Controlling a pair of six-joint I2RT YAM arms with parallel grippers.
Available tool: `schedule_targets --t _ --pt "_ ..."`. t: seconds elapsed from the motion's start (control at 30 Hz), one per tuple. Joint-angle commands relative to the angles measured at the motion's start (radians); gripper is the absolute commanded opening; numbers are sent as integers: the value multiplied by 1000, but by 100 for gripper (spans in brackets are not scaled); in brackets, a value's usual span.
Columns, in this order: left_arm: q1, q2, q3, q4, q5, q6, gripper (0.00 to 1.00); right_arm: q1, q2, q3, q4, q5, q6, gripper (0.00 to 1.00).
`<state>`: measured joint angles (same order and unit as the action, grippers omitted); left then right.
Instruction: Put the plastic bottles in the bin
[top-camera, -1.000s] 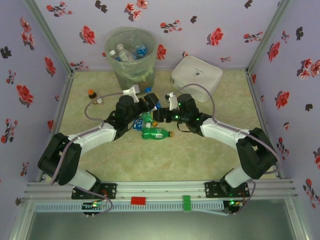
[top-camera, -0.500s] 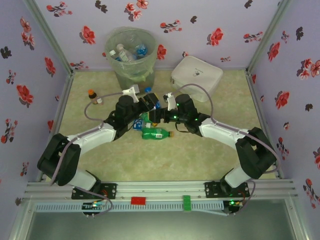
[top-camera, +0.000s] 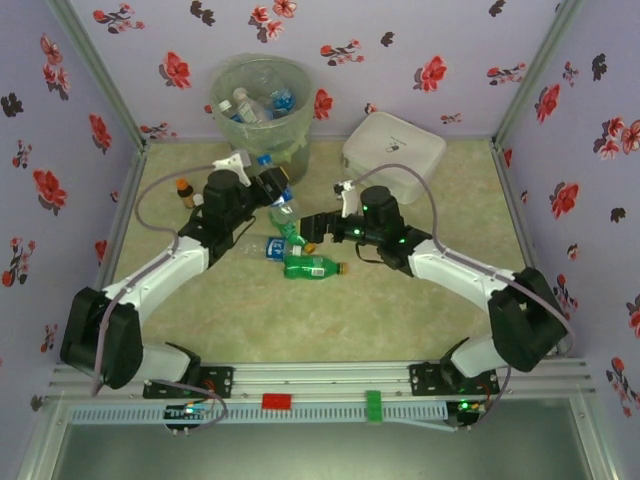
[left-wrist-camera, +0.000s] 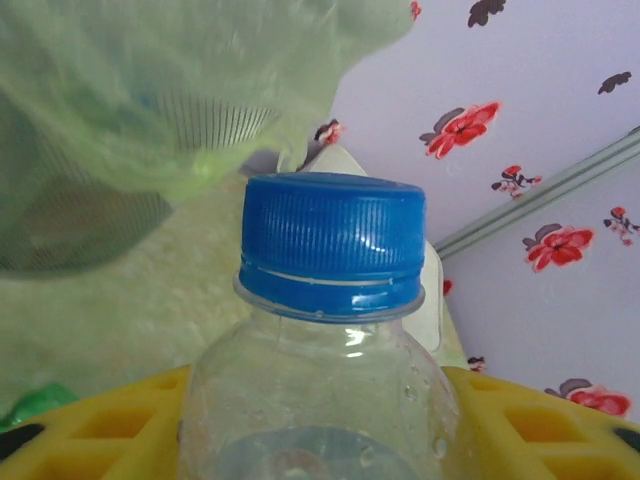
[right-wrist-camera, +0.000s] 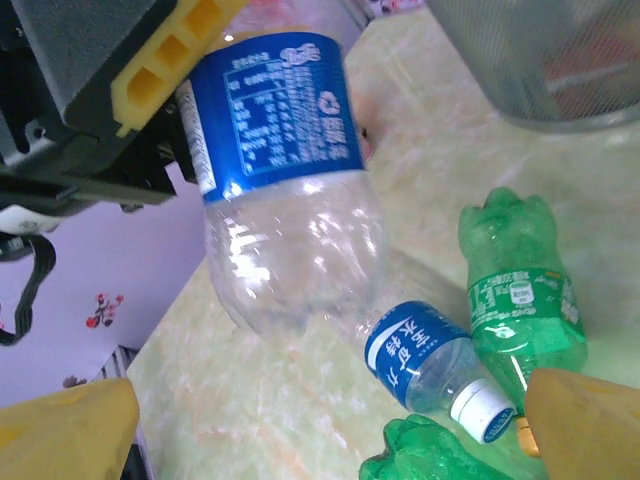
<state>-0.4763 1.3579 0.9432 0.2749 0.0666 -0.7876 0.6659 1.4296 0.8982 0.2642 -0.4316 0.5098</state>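
The left gripper is up off the table, and we see it clamped on a clear blue-capped bottle. The yellow fingers press in on both sides just below its shoulders, with the cap pointing toward the bin.

From the right wrist we catch that same bottle's blue label and bare lower body hanging tilted in the air above the table. It is close in front of the bin's wall, and we cannot tell whether the two touch. The bin stands at the table's far edge, left of the middle. Its pale green liner bag is draped over the rim, and several bottles are already lying inside.

Over to the right gripper: it is raised well above the middle of the table, fingers spread wide apart and holding nothing. Below it a white-capped bottle with a blue label lies on its side. A green bottle lies just beside it, and a second green bottle is nearer the wrist camera.

Two small bottles, one of them orange-capped, stand near the table's left edge, well apart from that cluster. A white rounded box rests at the far edge, right of the middle.
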Motion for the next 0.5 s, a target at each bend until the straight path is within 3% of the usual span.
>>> schedule_targets --t 0.0,0.23,0.47 --pt "21 -33 138 -121 -19 155 29 -27 -48 -29 -15 70 15 100" --pt "54 83 467 -241 21 336 29 -63 -105 -56 -124 226 11 100" --pt "95 367 915 -380 122 406 30 -68 -153 -84 -166 283 15 100"
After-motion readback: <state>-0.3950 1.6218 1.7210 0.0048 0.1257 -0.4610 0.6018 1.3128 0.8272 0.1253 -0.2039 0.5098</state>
